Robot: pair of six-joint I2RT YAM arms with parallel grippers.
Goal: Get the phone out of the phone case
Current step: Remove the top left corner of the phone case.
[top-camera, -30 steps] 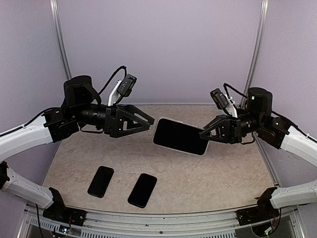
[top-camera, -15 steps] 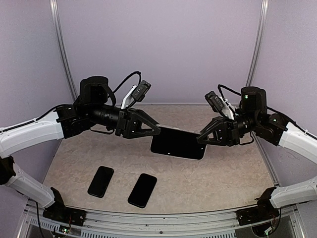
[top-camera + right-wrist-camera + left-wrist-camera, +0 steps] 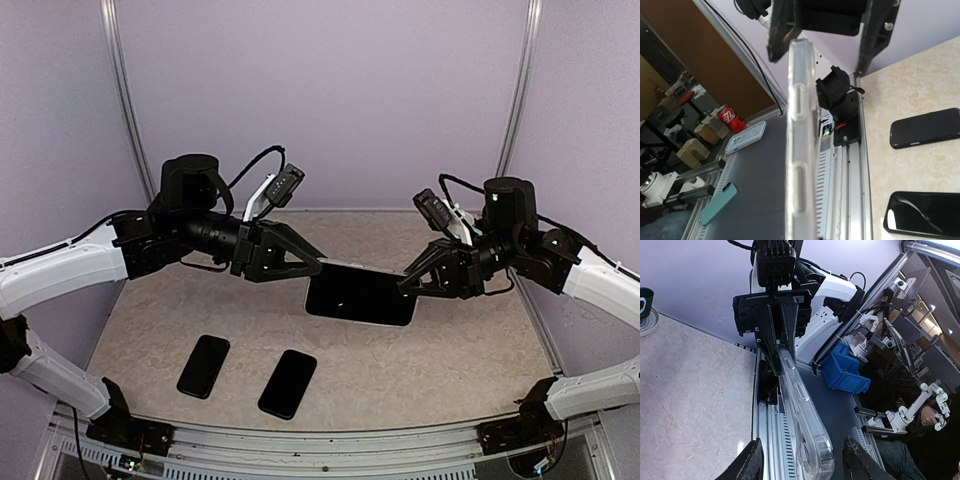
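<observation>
The phone in its clear case (image 3: pixel 360 295) hangs in the air between the two arms, above the middle of the table. My right gripper (image 3: pixel 410 283) is shut on its right end; the left wrist view shows that gripper (image 3: pixel 774 335) clamped on the far end of the case. My left gripper (image 3: pixel 312 266) is open, and its fingers (image 3: pixel 751 462) stand either side of the case's near end (image 3: pixel 807 440) without touching it. The right wrist view shows the case edge-on (image 3: pixel 800 150) and the left gripper's spread fingers (image 3: pixel 777 30) at its far end.
Two bare black phones (image 3: pixel 204 365) (image 3: pixel 288 383) lie on the table near the front edge; they also show in the right wrist view (image 3: pixel 925 127) (image 3: pixel 920 215). A metal rail (image 3: pixel 330 440) runs along the front. A dark round object (image 3: pixel 645 300) sits on the table.
My left gripper has moved right until its open fingers straddle the phone's left end. The right gripper has turned the phone flatter and brought it slightly lower and left.
</observation>
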